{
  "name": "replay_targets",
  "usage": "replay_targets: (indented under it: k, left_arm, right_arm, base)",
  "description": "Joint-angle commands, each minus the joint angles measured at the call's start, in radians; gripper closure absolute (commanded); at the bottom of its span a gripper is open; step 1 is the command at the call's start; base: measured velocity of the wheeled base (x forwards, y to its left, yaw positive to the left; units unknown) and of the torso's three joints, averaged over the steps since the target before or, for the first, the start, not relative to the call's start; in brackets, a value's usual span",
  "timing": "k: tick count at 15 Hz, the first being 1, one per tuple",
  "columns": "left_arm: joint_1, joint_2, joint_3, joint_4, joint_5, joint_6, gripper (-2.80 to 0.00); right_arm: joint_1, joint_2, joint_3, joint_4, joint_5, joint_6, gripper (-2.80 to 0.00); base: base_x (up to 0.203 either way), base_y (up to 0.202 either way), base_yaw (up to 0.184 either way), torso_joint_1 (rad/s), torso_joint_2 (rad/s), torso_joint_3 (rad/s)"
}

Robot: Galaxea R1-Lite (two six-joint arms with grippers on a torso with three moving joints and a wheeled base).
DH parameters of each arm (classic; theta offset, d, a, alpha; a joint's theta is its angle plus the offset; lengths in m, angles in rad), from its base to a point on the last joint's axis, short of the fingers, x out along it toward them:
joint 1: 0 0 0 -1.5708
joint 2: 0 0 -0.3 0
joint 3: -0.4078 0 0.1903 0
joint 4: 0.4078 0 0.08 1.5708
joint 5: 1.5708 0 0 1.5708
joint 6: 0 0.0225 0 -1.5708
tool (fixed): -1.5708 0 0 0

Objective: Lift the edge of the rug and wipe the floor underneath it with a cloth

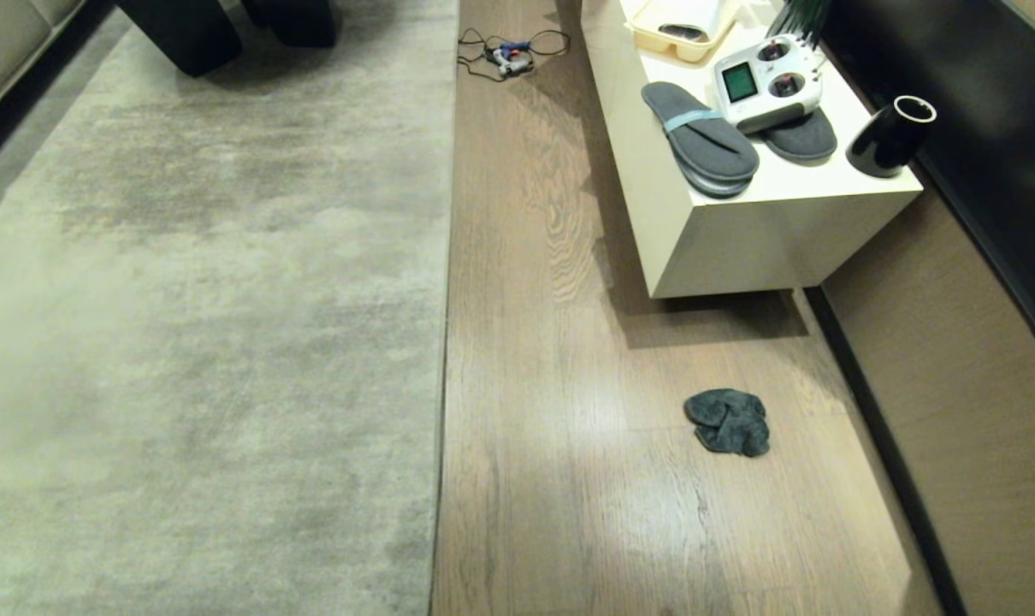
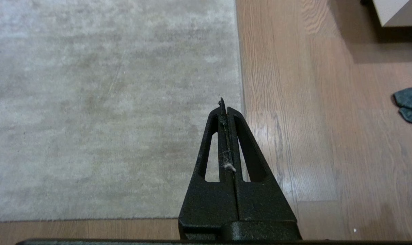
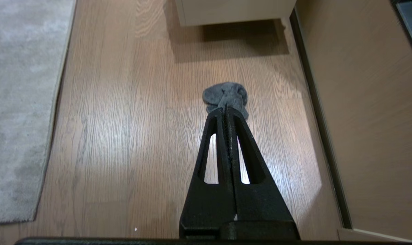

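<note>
The pale mottled rug (image 1: 201,325) lies flat on the left, its long edge running beside the wood floor (image 1: 569,411). A small dark grey cloth (image 1: 728,421) sits crumpled on the floor near the white cabinet. Neither arm shows in the head view. In the left wrist view my left gripper (image 2: 224,108) hangs shut and empty above the rug (image 2: 107,102) near its corner, a tuft of lint stuck between its fingers. My right gripper (image 3: 226,110) is shut and empty, held above the floor (image 3: 124,136), with the cloth (image 3: 224,95) lying beyond its tips.
A low white cabinet (image 1: 740,231) stands right of the floor strip, carrying dark slippers (image 1: 701,137), a remote controller (image 1: 767,81), a tray and a black cup (image 1: 890,137). A brown wall (image 1: 962,385) closes the right side. A tool with a cable (image 1: 509,53) lies far ahead.
</note>
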Motion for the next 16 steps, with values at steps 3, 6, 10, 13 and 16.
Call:
replay_targets:
  k: [3,6,10,13,16]
  left_arm:
    - [0.0,0.0,0.0,0.0,0.0,-0.001,0.0]
    - [0.0,0.0,0.0,0.0,0.0,-0.001,0.0]
    - [0.0,0.0,0.0,0.0,0.0,-0.001,0.0]
    - [0.0,0.0,0.0,0.0,0.0,-0.001,0.0]
    - [0.0,0.0,0.0,0.0,0.0,-0.001,0.0]
  right_arm:
    - [0.0,0.001,0.0,-0.001,0.0,0.0,0.0]
    - [0.0,0.001,0.0,-0.001,0.0,0.0,0.0]
    - [0.0,0.001,0.0,-0.001,0.0,0.0,0.0]
    - [0.0,0.001,0.0,-0.001,0.0,0.0,0.0]
    - [0.0,0.001,0.0,-0.001,0.0,0.0,0.0]
  base:
    - [0.0,0.0,0.0,0.006,0.0,0.203]
    - [0.0,0.0,0.0,0.003,0.0,0.197]
    - [0.0,0.0,0.0,0.003,0.0,0.199]
    - [0.0,0.0,0.0,0.005,0.0,0.199]
    - [0.0,0.0,0.0,-0.001,0.01,0.206]
